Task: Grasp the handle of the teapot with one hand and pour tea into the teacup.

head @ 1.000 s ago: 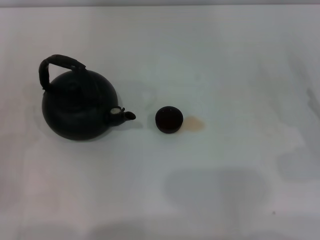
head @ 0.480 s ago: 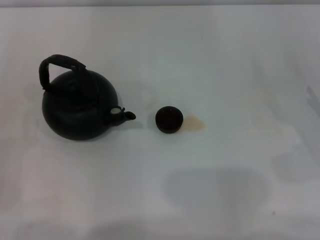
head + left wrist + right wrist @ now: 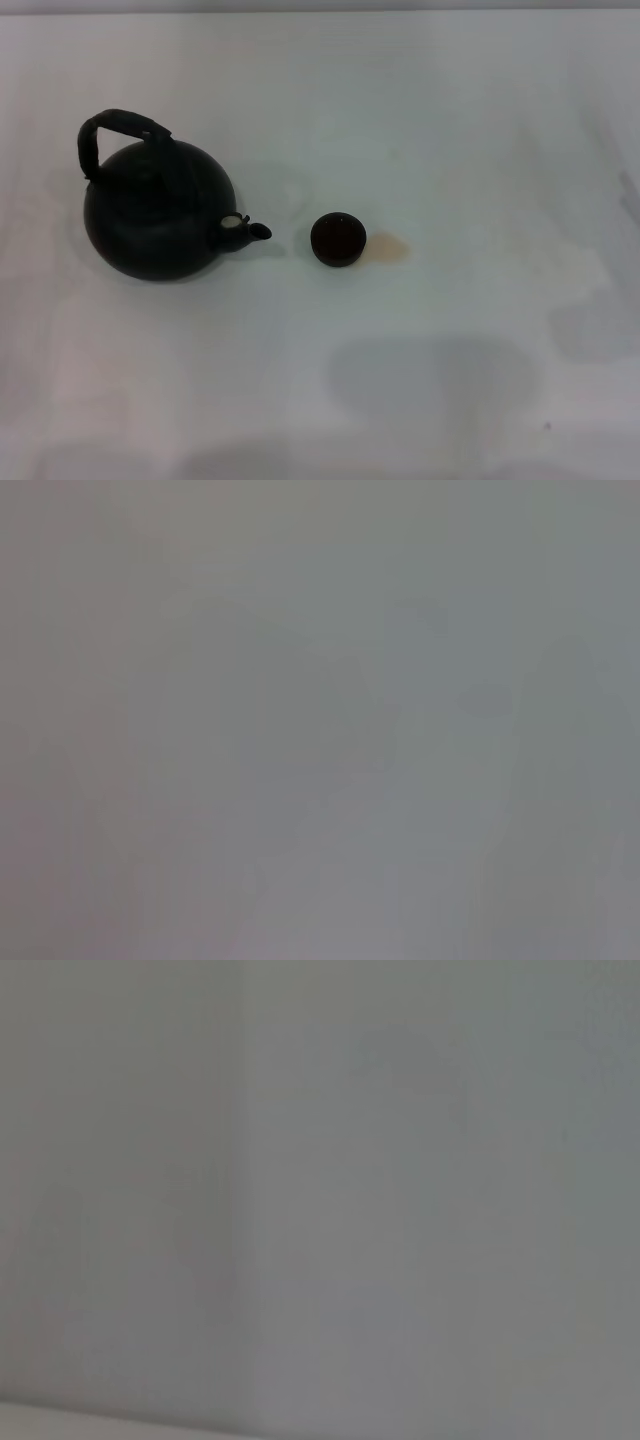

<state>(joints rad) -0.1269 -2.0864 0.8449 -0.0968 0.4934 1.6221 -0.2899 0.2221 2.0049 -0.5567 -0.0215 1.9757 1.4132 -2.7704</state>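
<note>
The large round matte-black teapot (image 3: 155, 215) stands upright on the white table at the left in the head view. Its short spout (image 3: 243, 230) points right, toward the teacup. The dark wrapped handle (image 3: 118, 128) arches over its top, leaning to the far left. The small dark handleless teacup (image 3: 338, 239) stands a short gap to the right of the spout. Neither gripper shows in any view. Both wrist views show only plain grey surface.
The white table (image 3: 450, 120) fills the head view. A faint yellowish stain (image 3: 393, 247) lies just right of the teacup. Soft shadows lie on the table at the front middle and right edge.
The teapot and teacup have not moved. Only the faint shadow at the right edge of the table has shifted slightly.
</note>
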